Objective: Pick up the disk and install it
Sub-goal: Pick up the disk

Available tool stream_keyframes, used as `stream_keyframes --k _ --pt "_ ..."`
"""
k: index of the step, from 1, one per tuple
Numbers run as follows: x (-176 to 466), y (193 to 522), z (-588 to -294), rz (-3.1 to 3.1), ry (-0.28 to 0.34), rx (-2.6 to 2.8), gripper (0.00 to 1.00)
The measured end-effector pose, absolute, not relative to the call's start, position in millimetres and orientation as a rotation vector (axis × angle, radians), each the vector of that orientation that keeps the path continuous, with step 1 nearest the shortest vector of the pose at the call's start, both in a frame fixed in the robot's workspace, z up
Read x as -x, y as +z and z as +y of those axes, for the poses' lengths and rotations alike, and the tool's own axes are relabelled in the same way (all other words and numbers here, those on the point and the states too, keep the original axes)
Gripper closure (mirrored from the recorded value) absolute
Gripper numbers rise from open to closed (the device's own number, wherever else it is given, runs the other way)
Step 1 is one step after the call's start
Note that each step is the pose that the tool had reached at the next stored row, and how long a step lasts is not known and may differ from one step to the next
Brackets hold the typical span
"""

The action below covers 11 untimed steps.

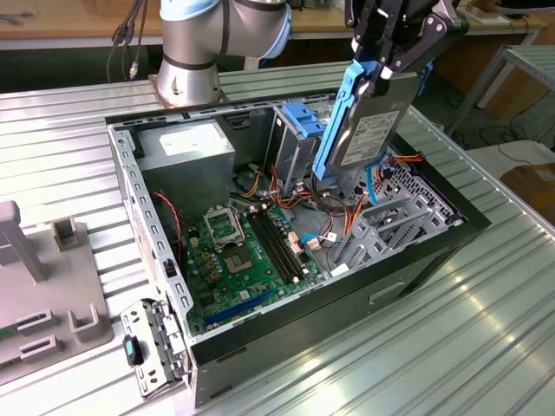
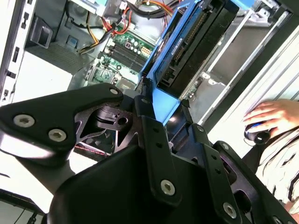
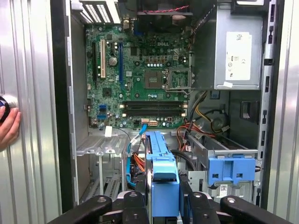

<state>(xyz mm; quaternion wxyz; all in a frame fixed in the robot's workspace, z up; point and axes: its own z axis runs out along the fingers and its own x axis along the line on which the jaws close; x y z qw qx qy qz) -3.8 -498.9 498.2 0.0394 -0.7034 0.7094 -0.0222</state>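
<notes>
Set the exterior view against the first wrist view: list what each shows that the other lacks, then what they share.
Exterior view: the arm's base and a grey fixture on the table at the exterior view's left. First wrist view: a hand beside the case. Both: the gripper shut on the disk above the open case, its motherboard, power supply and blue-topped drive cage.

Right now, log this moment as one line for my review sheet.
claw: shut on disk | disk: in air, tilted, over open case, near drive cage | install: not yet done
</notes>
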Motion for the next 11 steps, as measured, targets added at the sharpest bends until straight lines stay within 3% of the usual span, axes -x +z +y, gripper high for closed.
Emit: stream_keyframes --k 11 --pt "24 498 -503 2.174 -0.068 2.155 0.64"
